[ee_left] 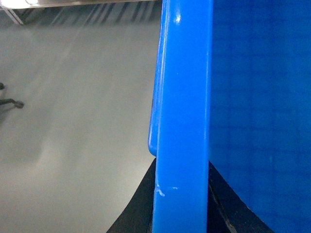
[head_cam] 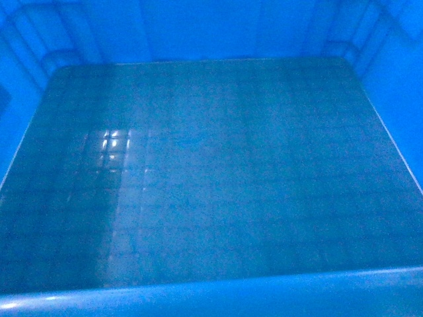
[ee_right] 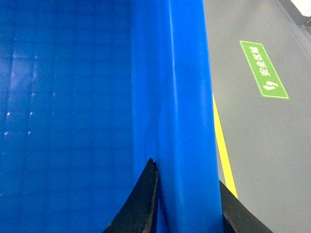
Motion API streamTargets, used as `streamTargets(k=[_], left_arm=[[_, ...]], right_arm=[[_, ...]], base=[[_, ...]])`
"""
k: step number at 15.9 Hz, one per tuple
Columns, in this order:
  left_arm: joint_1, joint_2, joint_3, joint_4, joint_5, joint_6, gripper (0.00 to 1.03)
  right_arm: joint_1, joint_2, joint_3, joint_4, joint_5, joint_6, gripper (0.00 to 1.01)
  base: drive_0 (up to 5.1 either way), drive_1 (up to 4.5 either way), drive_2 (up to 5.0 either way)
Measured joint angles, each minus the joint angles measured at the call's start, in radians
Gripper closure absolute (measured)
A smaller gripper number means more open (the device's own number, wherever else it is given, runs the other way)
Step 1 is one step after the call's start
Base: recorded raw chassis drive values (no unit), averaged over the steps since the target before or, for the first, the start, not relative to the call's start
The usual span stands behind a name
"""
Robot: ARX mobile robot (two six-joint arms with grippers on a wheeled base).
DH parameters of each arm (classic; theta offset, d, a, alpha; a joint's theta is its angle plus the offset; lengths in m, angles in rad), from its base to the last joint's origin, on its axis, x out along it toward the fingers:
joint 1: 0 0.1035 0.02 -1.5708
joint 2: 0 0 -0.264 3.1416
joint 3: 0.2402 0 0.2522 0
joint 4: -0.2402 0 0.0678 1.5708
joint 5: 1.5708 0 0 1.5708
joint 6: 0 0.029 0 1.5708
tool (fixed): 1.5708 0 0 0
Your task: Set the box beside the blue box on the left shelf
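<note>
The box, a large bright-blue crate with a grid-patterned floor, fills the whole head view. Neither gripper shows in that view. My left gripper is shut on the box's left rim, one black finger on each side of it. My right gripper is shut on the box's right rim in the same way, with one finger inside the box and one outside. The blue box on the left shelf and the shelf itself are out of view.
Grey floor lies far below the left rim, with a dark caster-like object at the left edge. Below the right rim the floor carries a yellow line and a green sign.
</note>
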Motion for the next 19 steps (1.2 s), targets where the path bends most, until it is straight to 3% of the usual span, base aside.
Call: streamTargets(k=[19], left_arm=[[-0.001, -0.001, 0.000, -0.002, 0.000, 0.000, 0.89]], right_arm=[[0.000, 0.000, 0.000, -0.002, 0.001, -0.002, 0.84]], base=[[0.0, 4.00, -4.0]])
